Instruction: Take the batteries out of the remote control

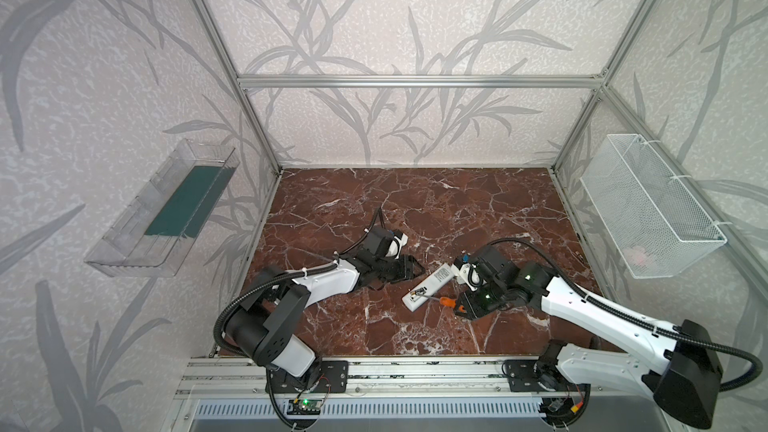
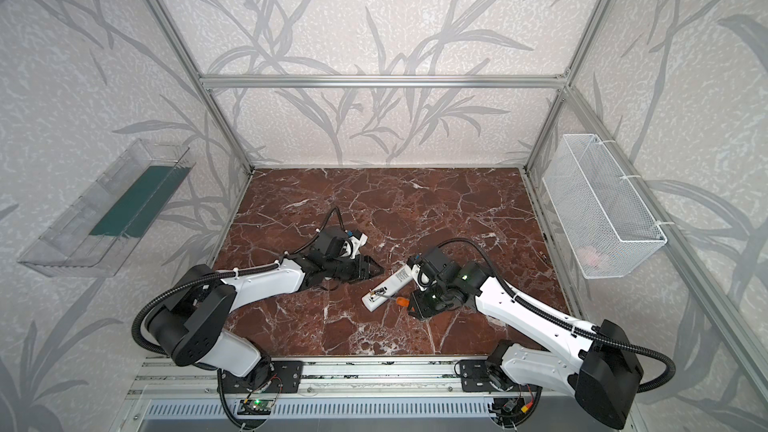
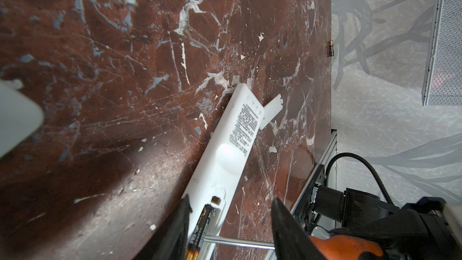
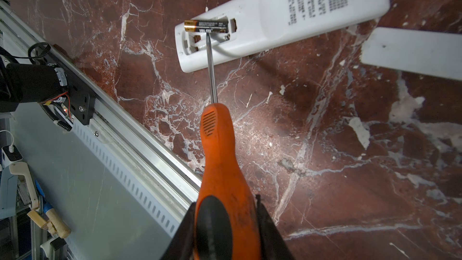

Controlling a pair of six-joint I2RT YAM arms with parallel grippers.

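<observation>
As seen from the right wrist, found the right claw (image 4: 227, 218) pressed tight on the orange handle of a screwdriver (image 4: 220, 151). Traced the metal shaft straight ahead of that claw to the white remote (image 4: 300, 16), lying back up on the table (image 4: 350, 171) with its battery bay uncovered. Noted the tip touching the side of one battery (image 4: 206, 26), dark with a gold end, seated along the far edge of the bay. Located the loose cover (image 4: 412, 53) flat on the table, just beside the remote's other end, ahead and off to one side of the right claw. Found the left claw (image 3: 230, 198) spread, pinching nothing, its fingers (image 3: 175, 233) above the table beside the remote, clear of it. Placed the two claws, in both top views, on opposite sides of the remote, near one another. Spotted a second battery (image 3: 330, 48) at the table's edge, well apart from both claws, out beyond the right claw towards the wire basket (image 1: 652, 205).
</observation>
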